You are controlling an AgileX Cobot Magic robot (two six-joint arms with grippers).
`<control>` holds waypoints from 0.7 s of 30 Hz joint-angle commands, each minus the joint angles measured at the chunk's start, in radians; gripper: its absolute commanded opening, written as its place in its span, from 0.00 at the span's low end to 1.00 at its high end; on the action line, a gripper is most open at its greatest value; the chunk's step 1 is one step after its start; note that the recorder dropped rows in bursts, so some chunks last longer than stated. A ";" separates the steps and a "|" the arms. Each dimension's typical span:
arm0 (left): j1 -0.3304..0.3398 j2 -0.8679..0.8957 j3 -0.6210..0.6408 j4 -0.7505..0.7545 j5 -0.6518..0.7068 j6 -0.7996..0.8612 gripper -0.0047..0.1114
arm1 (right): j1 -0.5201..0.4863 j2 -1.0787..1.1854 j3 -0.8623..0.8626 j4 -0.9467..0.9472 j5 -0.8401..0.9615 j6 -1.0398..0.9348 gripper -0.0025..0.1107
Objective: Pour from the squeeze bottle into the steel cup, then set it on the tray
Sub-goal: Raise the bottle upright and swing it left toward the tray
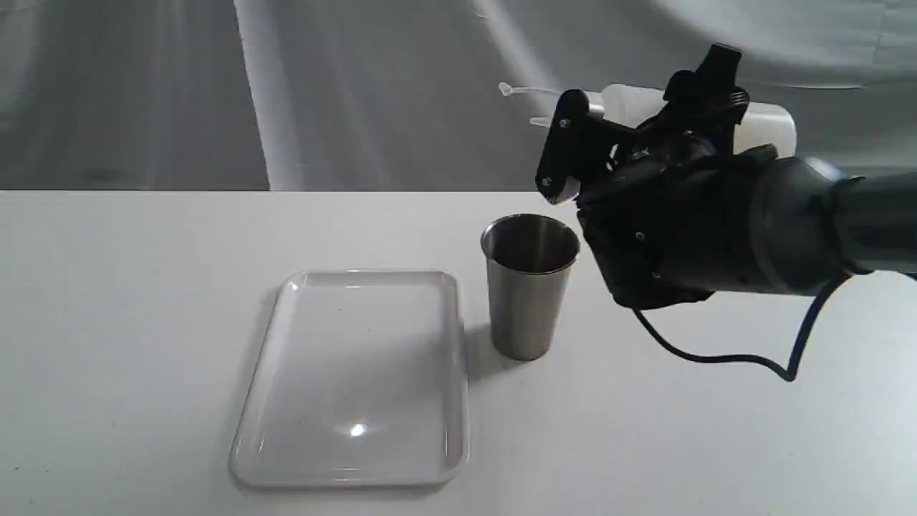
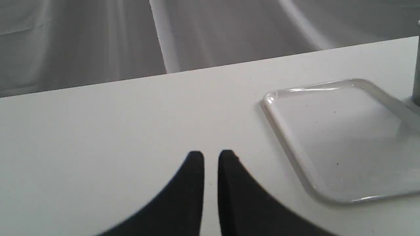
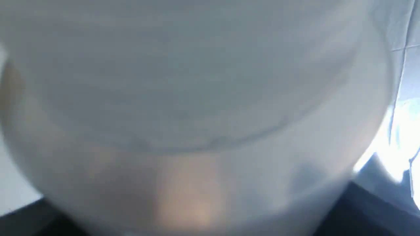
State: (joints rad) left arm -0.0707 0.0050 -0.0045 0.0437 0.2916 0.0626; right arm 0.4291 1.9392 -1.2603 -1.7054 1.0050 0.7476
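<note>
The squeeze bottle (image 1: 629,102) lies almost level in the air, with my right gripper (image 1: 637,107) shut on its body. Its cone nozzle (image 1: 537,122) points left, above the steel cup (image 1: 529,287). The cup stands upright on the table, just right of the tray (image 1: 358,373). In the right wrist view the translucent bottle (image 3: 197,114) fills the picture, with an amber tint low in it. My left gripper (image 2: 211,156) hovers over bare table left of the tray's rim (image 2: 272,98), fingers nearly together and holding nothing. It is out of the exterior view.
A white table (image 1: 107,322) carries everything, and its far edge meets a grey cloth backdrop (image 1: 143,93). The right arm's dark cable (image 1: 716,357) hangs in a loop right of the cup. A sliver of the cup (image 2: 417,82) shows at the left wrist view's edge.
</note>
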 commanded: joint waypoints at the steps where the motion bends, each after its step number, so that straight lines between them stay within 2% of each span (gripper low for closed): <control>1: -0.003 -0.005 0.004 0.001 -0.007 -0.002 0.11 | 0.000 -0.013 -0.011 -0.009 0.001 0.074 0.40; 8: -0.003 -0.005 0.004 0.001 -0.007 -0.002 0.11 | 0.000 -0.013 -0.011 0.060 -0.057 0.190 0.40; 21: -0.003 -0.005 0.004 0.001 -0.007 -0.002 0.11 | -0.004 -0.085 -0.009 0.085 -0.063 0.593 0.40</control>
State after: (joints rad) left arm -0.0707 0.0050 -0.0045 0.0437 0.2916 0.0626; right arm 0.4291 1.8913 -1.2603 -1.5940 0.9233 1.2871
